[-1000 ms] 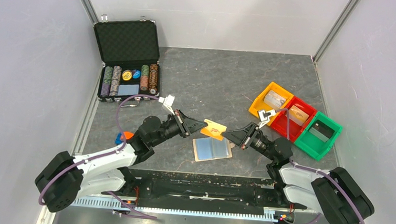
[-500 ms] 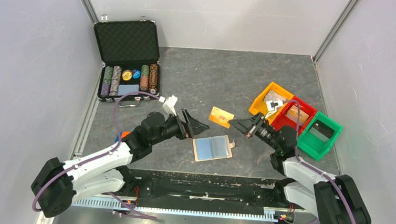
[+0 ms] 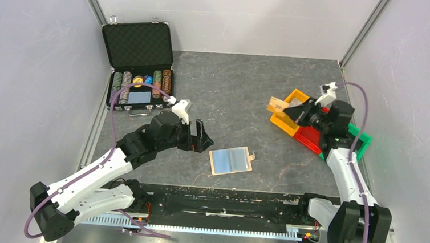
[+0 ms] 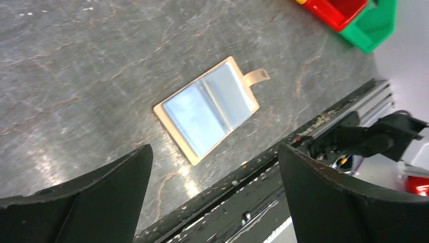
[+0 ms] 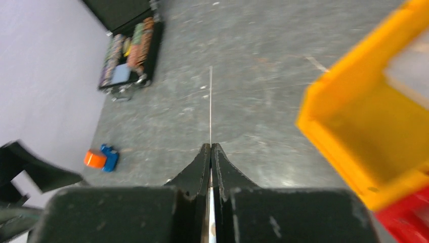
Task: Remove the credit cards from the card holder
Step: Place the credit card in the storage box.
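Note:
The card holder (image 3: 230, 160) lies open and flat on the table, blue lining up, tab (image 4: 255, 77) at its right edge; in the left wrist view the holder (image 4: 210, 109) shows no card standing out of it. My left gripper (image 3: 203, 136) hangs open and empty just left of it, its fingers (image 4: 101, 192) wide apart. My right gripper (image 3: 289, 111) is shut on a credit card (image 3: 278, 106), held above the near-left corner of the orange bin (image 3: 284, 122). In the right wrist view the card (image 5: 211, 101) shows edge-on as a thin white line.
An open black chip case (image 3: 139, 65) stands at the back left. Red (image 3: 309, 136) and green (image 3: 360, 137) bins sit beside the orange one at the right. A small orange and blue object (image 5: 101, 158) lies near the left arm. The table's front rail (image 4: 283, 167) runs below the holder.
The left gripper let go of the card, opened wide and drew back left. The right gripper carried the card away to the right, over the orange bin.

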Available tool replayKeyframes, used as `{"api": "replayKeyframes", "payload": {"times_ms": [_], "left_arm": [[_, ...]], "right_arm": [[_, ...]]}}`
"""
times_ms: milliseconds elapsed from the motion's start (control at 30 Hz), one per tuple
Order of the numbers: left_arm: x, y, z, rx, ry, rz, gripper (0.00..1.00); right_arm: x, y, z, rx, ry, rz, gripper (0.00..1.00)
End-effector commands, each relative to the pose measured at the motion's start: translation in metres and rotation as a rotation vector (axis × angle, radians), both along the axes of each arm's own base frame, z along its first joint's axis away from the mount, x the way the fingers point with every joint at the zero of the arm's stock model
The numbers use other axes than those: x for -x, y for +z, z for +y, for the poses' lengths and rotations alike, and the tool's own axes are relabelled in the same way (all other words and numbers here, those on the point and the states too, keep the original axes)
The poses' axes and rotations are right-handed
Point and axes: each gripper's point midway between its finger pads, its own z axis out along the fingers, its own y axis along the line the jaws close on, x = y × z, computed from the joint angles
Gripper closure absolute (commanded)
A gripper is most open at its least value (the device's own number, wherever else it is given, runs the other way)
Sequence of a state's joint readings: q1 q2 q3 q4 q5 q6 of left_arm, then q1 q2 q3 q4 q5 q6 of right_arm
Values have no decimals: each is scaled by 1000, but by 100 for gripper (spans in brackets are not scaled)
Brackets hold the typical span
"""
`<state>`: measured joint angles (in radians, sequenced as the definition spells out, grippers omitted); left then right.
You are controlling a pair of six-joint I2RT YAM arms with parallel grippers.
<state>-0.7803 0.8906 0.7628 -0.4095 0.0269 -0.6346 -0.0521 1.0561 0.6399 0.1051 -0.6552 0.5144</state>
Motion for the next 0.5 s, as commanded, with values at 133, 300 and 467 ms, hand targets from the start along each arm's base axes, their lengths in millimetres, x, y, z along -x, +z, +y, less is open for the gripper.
{"api": "replayKeyframes", "payload": {"times_ms": [133, 300, 467], "left_arm": [[17, 11, 28, -167, -100, -62, 0], [22, 15, 34, -203, -156, -120, 0], [24, 12, 42, -232, -155, -132, 0]], "right_arm": [[1, -7, -85, 139, -211, 118, 100], [4, -14, -122, 178, -306, 174, 100], [9, -22, -165, 202, -436, 225, 100]]}}
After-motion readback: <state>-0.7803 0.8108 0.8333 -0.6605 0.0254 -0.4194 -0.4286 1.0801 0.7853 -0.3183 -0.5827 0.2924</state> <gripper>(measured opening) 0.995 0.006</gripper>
